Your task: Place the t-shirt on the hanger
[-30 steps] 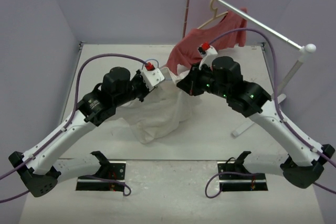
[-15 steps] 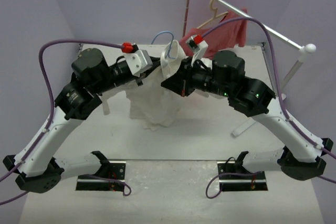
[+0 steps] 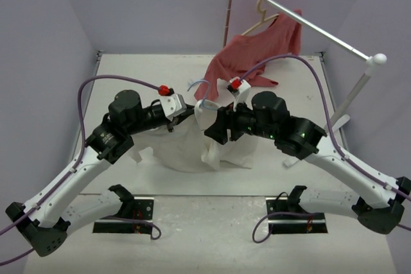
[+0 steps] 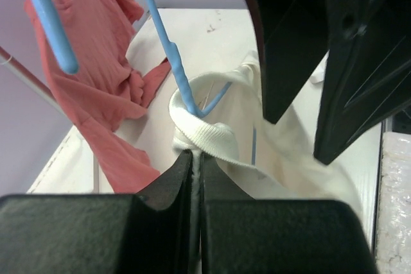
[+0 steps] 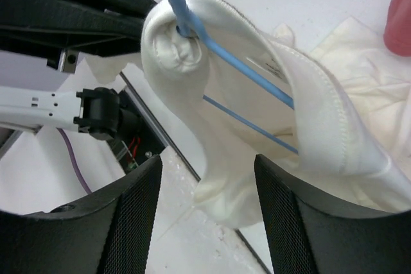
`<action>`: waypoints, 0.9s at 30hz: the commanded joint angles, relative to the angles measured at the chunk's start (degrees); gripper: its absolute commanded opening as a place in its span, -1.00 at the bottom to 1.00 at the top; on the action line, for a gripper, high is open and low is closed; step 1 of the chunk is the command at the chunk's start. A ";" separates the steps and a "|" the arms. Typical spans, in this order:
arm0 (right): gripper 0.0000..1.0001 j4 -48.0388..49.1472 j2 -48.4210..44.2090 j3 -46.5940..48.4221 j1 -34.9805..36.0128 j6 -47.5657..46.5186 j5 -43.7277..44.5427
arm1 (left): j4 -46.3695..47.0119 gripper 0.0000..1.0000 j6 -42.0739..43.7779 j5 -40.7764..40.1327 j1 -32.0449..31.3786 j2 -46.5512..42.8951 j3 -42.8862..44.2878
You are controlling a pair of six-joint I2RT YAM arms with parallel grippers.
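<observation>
The cream-white t-shirt [image 3: 183, 153] hangs bunched between the two arms, its lower part resting on the table. My left gripper [image 3: 191, 113] is shut on the ribbed collar [image 4: 205, 136]. The light-blue wire hanger [image 4: 172, 52] passes down through the neck hole, its hook [image 3: 198, 84] sticking up above the collar. In the right wrist view the hanger's wires [image 5: 247, 65] run inside the t-shirt [image 5: 321, 126]. My right gripper [image 3: 216, 129] stands open just beside the collar; its fingers [image 5: 131, 219] straddle a hanging fold without gripping it.
A salmon-red shirt [image 3: 253, 56] hangs from a beige hanger [image 3: 264, 8] on the white rail [image 3: 321, 30] at the back right and drapes onto the table. The rail's foot [image 3: 308, 152] lies partly hidden beneath the right arm. Walls close the left and back sides.
Both arms have come down from a raised pose, lowering the t-shirt and hanger toward the table. The right gripper has opened and let go; the left stays shut on the collar.
</observation>
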 commanded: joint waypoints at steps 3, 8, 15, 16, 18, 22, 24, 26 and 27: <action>0.25 0.53 -9.48 -2.82 -1.22 -10.00 7.96 | 19.63 -1.00 -4.74 6.90 1.31 -3.45 -8.03; 0.29 0.65 -14.37 -5.78 -1.76 -21.06 14.06 | 21.39 -1.00 -5.07 9.39 1.60 -2.99 -10.77; 0.27 4.58 -11.54 -6.87 -1.58 -30.76 8.36 | 20.34 -1.00 -5.36 14.34 1.95 -0.70 -8.54; 0.25 5.37 -10.70 -6.53 -1.58 -30.95 8.40 | 19.79 -1.00 -5.63 14.69 1.95 -0.01 -7.89; 0.22 7.23 -9.44 -6.00 -1.55 -31.20 9.14 | 18.40 -1.00 -6.00 15.32 1.95 1.07 -6.82; 0.27 11.26 -8.74 -4.45 -1.52 -30.51 -0.51 | 17.48 -1.00 -5.72 16.88 1.95 1.49 -6.83; 0.29 11.82 -8.56 -3.32 -1.56 -29.90 -4.42 | 17.92 -1.00 -6.04 17.29 1.95 1.58 -7.05; 0.31 13.62 -8.32 -1.67 -1.58 -28.13 -6.08 | 17.85 -1.00 -6.13 18.63 1.95 1.75 -7.05; 0.31 14.03 -8.16 -0.94 -1.58 -27.36 -6.23 | 17.89 -1.00 -6.24 19.08 1.95 1.78 -7.05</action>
